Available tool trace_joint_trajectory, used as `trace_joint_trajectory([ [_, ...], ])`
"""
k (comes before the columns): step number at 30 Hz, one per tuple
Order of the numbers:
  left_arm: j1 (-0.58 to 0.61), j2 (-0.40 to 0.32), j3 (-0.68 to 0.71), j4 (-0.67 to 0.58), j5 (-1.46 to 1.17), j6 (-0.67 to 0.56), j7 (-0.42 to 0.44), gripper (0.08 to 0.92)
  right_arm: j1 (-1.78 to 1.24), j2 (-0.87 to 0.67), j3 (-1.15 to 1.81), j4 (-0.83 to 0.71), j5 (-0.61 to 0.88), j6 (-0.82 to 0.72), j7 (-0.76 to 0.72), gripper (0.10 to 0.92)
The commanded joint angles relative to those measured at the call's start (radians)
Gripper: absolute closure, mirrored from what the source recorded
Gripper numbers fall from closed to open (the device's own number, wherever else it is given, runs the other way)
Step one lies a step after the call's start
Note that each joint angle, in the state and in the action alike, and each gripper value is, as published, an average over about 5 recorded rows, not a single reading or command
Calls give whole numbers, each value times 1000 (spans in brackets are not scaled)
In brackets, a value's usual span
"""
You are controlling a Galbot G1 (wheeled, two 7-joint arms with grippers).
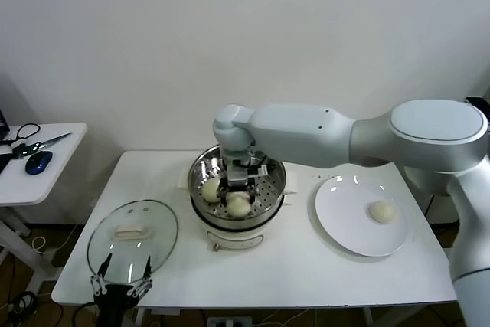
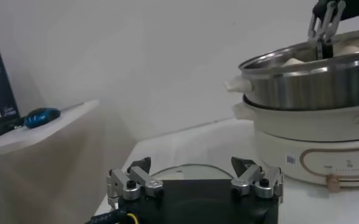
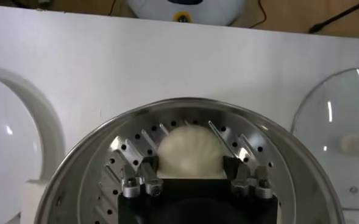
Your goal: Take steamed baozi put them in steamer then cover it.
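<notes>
Inside the steamer [image 1: 272,170], the right pincer [image 1: 239,184] hung low over the perforated tray with a steamed baozi [image 3: 190,152] sitting between its fingers; the jaws looked to be parting around the bun, though whether they had fully let go could not be told. Two more buns lay just beside and below the pincer on the tray, and a fourth baozi [image 1: 381,211] waited on the white plate [image 1: 337,220], well off to the pincer's outer side. If the arm lifted before the fingers cleared, the soft dough could likely stick and be dragged up, or the fingers could nudge a neighbouring bun. Each bun looked smooth, round and cream-white, with faint pleats on the one under the pincer. Near the counter [image 1: 306,273] edge, the left pincer [image 1: 121,285] idled with jaws wide apart, just beside the cover [image 1: 132,237], which lay flat, handle up.
</notes>
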Motion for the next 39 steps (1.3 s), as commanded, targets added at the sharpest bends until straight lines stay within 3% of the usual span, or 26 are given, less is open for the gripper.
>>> trace_joint_trajectory([
  [1, -1, 0, 1, 4, 0, 0, 0, 177, -19, 24, -8, -1, 3, -9, -1, 307],
  [6, -4, -2, 2, 6, 1, 1, 0, 177, -16, 14, 8, -8, -4, 0, -5, 214],
  [16, -12, 2, 6, 1, 3, 7, 0, 177, 67, -100, 74, -19, 21, -35, 4, 202],
  [22, -6, 9, 8, -5, 4, 6, 0, 177, 161, -268, 7, -76, 192, -234, 98, 203],
  [30, -3, 9, 7, -7, 0, 3, 0, 177, 159, -564, -40, -22, 444, -726, 185, 203],
  [35, -6, 9, 12, -8, -1, 7, 1, 177, 80, -707, -20, -5, 428, -781, 141, 203],
  [39, -10, 2, 17, -11, 6, 9, 1, 177, -40, -789, 45, -33, 303, -750, 89, 203],
])
